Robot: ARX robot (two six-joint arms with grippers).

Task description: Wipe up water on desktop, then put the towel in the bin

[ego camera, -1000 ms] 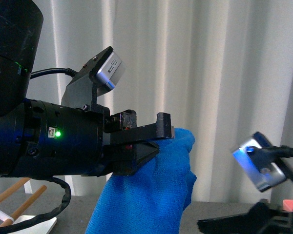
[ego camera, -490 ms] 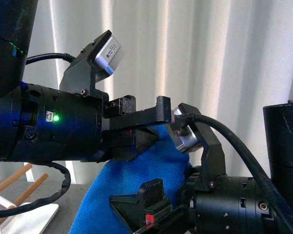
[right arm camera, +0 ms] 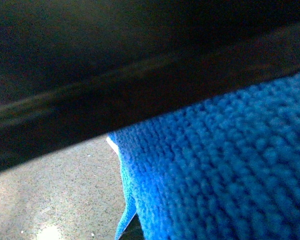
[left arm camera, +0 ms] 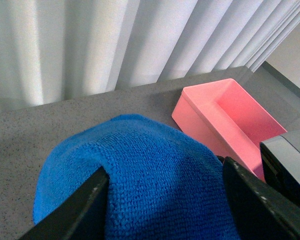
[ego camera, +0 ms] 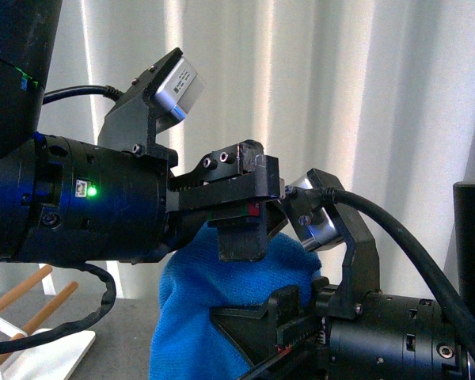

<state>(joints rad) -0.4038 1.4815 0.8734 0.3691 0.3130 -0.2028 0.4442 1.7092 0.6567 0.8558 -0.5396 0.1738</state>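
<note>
The blue towel (ego camera: 210, 305) hangs bunched in mid-air above the dark speckled desktop (ego camera: 127, 332). My right gripper (ego camera: 257, 321) comes in from the lower right and is shut on the towel. My left gripper (ego camera: 241, 202) is just above it, jaws open. In the left wrist view the towel (left arm camera: 150, 190) lies between the spread dark fingers (left arm camera: 82, 207) of the left gripper (left arm camera: 165, 167), which do not pinch it. The pink bin (left arm camera: 230, 112) stands on the desktop (left arm camera: 35, 130) beyond the towel. In the right wrist view the towel (right arm camera: 230, 175) fills the near field above the desktop (right arm camera: 50, 190).
A white tray with wooden rods (ego camera: 28, 340) stands at the lower left. A pale pleated curtain (ego camera: 380, 95) closes off the far side. The two arms are close together and crowd the middle of the front view. A dark bar (right arm camera: 140, 75) blocks the upper half of the right wrist view.
My right arm has come in from the lower right, risen and shut on the towel. My left gripper's jaws have opened off the towel.
</note>
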